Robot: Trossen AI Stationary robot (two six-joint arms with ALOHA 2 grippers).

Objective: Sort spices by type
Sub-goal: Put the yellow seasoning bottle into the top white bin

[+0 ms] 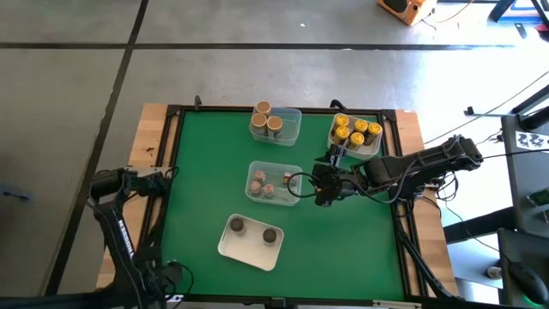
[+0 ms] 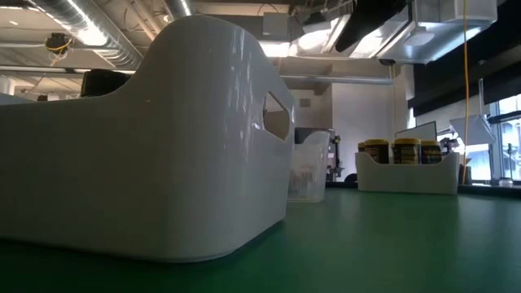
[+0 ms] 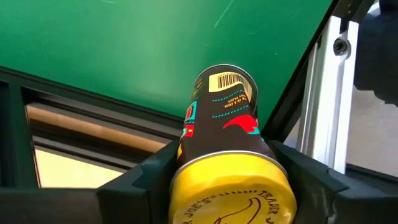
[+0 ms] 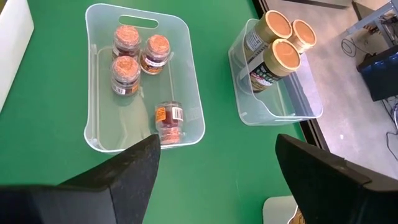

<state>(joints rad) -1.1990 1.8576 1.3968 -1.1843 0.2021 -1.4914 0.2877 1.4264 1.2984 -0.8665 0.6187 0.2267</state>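
**Desk:** Where do things stand on the spice sort?

**Operator:** At the table's left edge, my left gripper [image 3: 230, 183] has its fingers [image 3: 146, 177] tight against both sides of a yellow-lidded jar [image 3: 224, 118], lid toward the wrist camera, over the black edge rail [image 3: 93, 106]. My right gripper [image 4: 217, 149] hangs wide open and empty above the green mat [image 1: 206, 172], just beside the clear tray [image 4: 194, 81] of reddish spice jars [image 4: 126, 40].

**Desk:** What worries you?

**Operator:** First, that grip. The fingers seem to bite near the lid end, so I judge the jar could pivot or slip free. A drop there would land on the rail or off the table. Then there's the trip. The white tray of yellow-lidded jars [image 1: 356, 130] sits at the far right, and I'd have to cross over the tan-lidded jars [image 4: 281, 53] or the clear tray, with my right arm stretched across the middle. A careless path risks the arms meeting. One reddish jar [image 4: 168, 121] also lies tipped on its side and could roll if that tray gets nudged.

**Desk:** What can't you make out?

**Operator:** From overhead the left gripper is lost among dark arm parts, so I can't see the jar there at all. The low camera is walled off by the near white tray [image 2: 146, 163], which holds the dark-lidded jars [image 1: 237, 226]. I can't read how deep the fingers sit on the jar.
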